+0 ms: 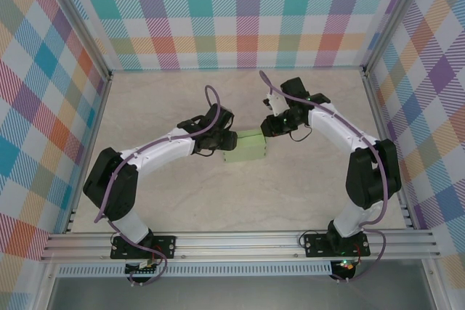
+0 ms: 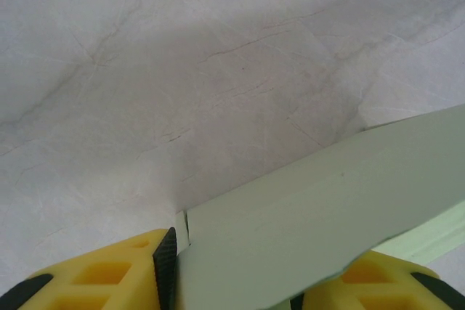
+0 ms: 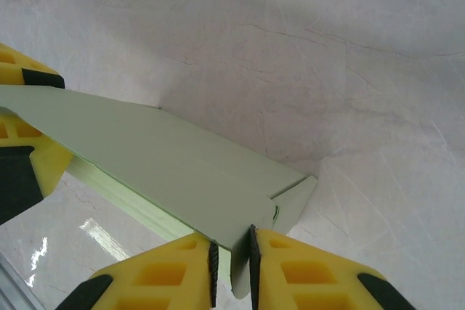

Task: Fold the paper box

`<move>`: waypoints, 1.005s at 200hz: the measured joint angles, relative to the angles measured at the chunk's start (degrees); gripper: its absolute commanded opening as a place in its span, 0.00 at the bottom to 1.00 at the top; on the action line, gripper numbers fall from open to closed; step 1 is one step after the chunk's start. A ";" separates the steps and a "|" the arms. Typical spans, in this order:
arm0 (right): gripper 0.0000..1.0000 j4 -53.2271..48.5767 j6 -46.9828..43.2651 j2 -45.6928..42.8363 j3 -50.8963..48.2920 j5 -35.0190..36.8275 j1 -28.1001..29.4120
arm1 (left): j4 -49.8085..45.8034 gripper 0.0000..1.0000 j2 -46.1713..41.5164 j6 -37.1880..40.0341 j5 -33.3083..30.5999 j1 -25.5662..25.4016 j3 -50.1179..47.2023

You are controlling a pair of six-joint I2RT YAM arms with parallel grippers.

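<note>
The paper box [image 1: 247, 148] is sitting in the middle of the table [image 1: 182, 201], between the two arms. It is pale green and is looking like a small flat box with its wide side facing up. From the pictures I cannot tell if it is resting on the table or hanging just above it.

The left claw [image 1: 227, 141] is holding the left end of the box. In the left wrist view its yellow fingers [image 2: 109, 277] are standing wide apart, with the box [image 2: 312, 208] filling the space between them. The black pad of one finger is pressing on the edge of the card.

The right claw [image 1: 270, 127] is holding the far right corner of the box. In the right wrist view its two yellow fingers [image 3: 312, 277] are almost touching each other. They are pinching a thin flap [image 3: 294, 201] that is sticking out from the corner of the box [image 3: 167, 157].

The table is pale with thin lines like marble. Checked walls [image 1: 247, 12] in many colours are standing around it. A metal rail [image 1: 240, 241] is running along the near edge, where the arms are bolted on.
</note>
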 measured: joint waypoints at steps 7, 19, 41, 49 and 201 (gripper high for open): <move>0.19 -0.24 0.26 0.11 0.15 0.09 0.00 | 0.00 0.44 0.00 -0.11 -0.20 -0.07 0.00; 0.18 -0.28 0.68 0.26 0.26 0.17 0.02 | -0.02 0.44 0.04 -0.33 -0.42 -0.20 0.04; 0.17 -0.39 1.46 0.35 0.37 0.28 0.07 | -0.39 0.44 0.20 -0.55 -0.66 -0.24 0.28; 0.17 -0.42 1.88 0.35 0.37 0.39 0.09 | -0.44 0.44 0.26 -0.55 -0.70 -0.24 0.37; 0.09 8.76 6.62 -0.81 -4.50 2.84 1.36 | -1.11 0.45 0.37 -0.98 -1.88 -0.24 0.59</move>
